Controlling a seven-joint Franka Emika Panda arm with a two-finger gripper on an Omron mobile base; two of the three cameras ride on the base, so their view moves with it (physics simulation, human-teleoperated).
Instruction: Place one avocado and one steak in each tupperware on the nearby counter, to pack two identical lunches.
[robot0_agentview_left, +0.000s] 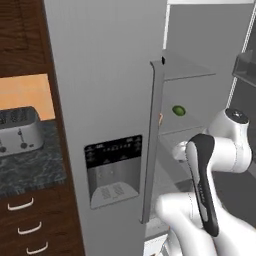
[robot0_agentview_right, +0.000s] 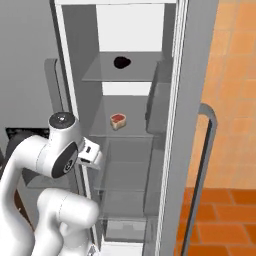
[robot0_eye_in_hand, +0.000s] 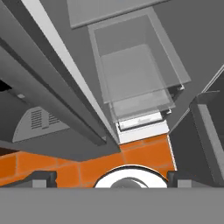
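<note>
From the left base view we're parked right at the fridge (robot0_agentview_left: 110, 75), its closed grey door with the ice dispenser (robot0_agentview_left: 113, 171) taking up most of the frame, and through the open side we can spot one avocado (robot0_agentview_left: 178, 110) sitting on a shelf inside. The counter (robot0_agentview_left: 30, 165) is off to the left with a toaster (robot0_agentview_left: 19, 131) on it, well apart from the fridge interior. The arm (robot0_agentview_left: 205, 185) bends up in the lower right, but its fingers are hidden here. In the right base view we're looking straight into the open fridge: a steak (robot0_agentview_right: 118, 120) lies on the middle shelf, and a dark blob (robot0_agentview_right: 122, 62) sits on the shelf above, too shadowed for us to say what it is. The arm's wrist reaches in just beside the door edge. In the hand view we're staring down at a clear drawer (robot0_eye_in_hand: 131, 78) and orange floor tiles (robot0_eye_in_hand: 87, 166); the gripper (robot0_eye_in_hand: 111, 178) tips sit far apart at the bottom corners, spread wide with nothing between them.
</note>
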